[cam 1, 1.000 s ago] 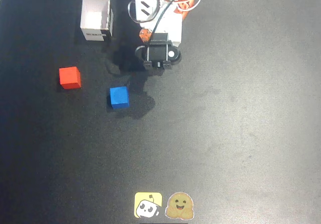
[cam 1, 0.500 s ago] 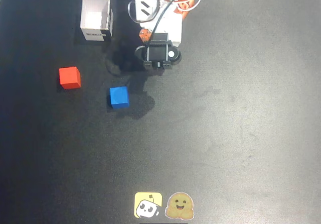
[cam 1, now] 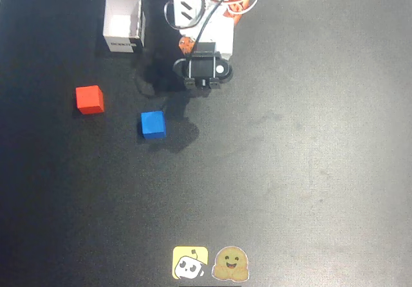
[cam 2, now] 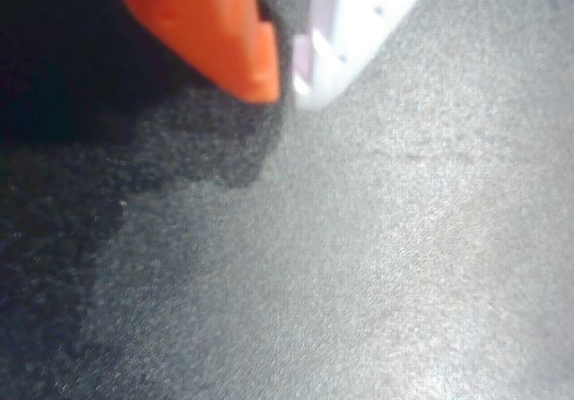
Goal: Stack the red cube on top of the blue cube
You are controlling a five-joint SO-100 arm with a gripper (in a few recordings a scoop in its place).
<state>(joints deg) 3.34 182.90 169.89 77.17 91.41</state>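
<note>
A dark, matte black bench (cam 1: 309,171) is seen from the overhead view, lit more strongly toward the right. Near the upper left an open white box (cam 1: 123,24) stands on it. The red cube (cam 1: 89,100) rests on the bench below and slightly left of the box. The blue cube (cam 1: 153,124) sits lower and to the right of the red cube, apart from it, with nothing on top of it. The arm's white and orange base is found at the top centre, and the black wrist assembly of the arm (cam 1: 205,69) hangs above the bench, up and to the right of the blue cube and well clear of both cubes. A shadow is cast across the bench between the arm and the blue cube. Two stickers, a yellow one (cam 1: 190,262) and a tan smiling one (cam 1: 230,264), lie at the bottom edge.

In the wrist view, the grey-black bench surface is seen close and blurred. At the top, an orange finger (cam 2: 224,32) and a white finger (cam 2: 359,23) come almost together at their tips, with only a thin gap between them, and nothing is held by the gripper (cam 2: 285,82).
</note>
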